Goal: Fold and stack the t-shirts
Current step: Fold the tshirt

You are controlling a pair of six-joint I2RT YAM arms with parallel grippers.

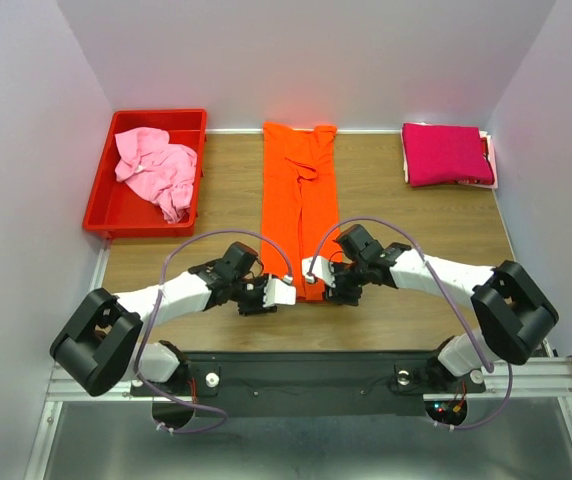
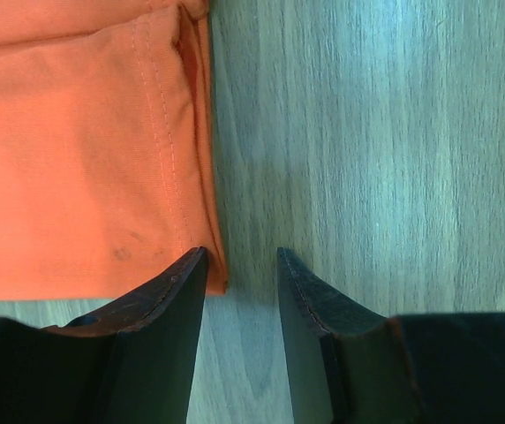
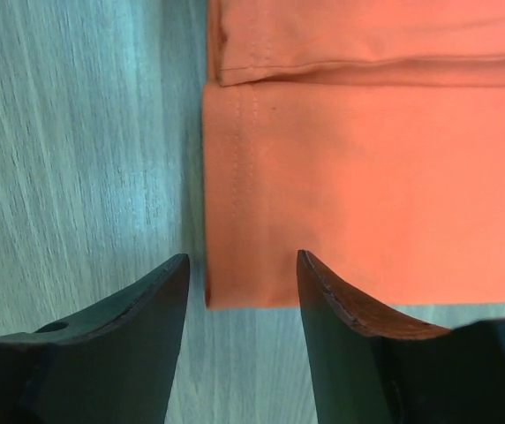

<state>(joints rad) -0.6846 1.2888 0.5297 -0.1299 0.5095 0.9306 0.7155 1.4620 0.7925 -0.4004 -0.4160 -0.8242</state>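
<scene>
My main worry is the left claw (image 2: pixel 241 256). Its jaws stand part open, a moderate gap, and most of that gap sits over bare counter (image 1: pixel 396 220). The near-left corner of the orange t-shirt (image 1: pixel 300 200) only just reaches the inner edge of one finger. If I close from here I judge it may pinch one thin layer at the hem, or nothing at all. Then the near end would lift on one side only and the strip would skew or come unfolded.

The right claw (image 3: pixel 241 258) is better placed. Its jaws are open about as much, and the near-right corner lies between them, with cloth under one finger. A shallow bite could slip there too, since the folded layers are loose at that edge. Pressing down too hard could also drag the cloth along the wood and wrinkle it.

The shirt lies as a long narrow strip down the middle of the counter, collar end far, hem near. Both arms reach inward from their bases, forearms low and angled toward each other, claws tipped down at the two near corners.

A folded magenta t-shirt (image 1: pixel 446 153) sits far right. A crumpled light pink t-shirt (image 1: pixel 154 168) lies in the red bin (image 1: pixel 101 215) far left.
</scene>
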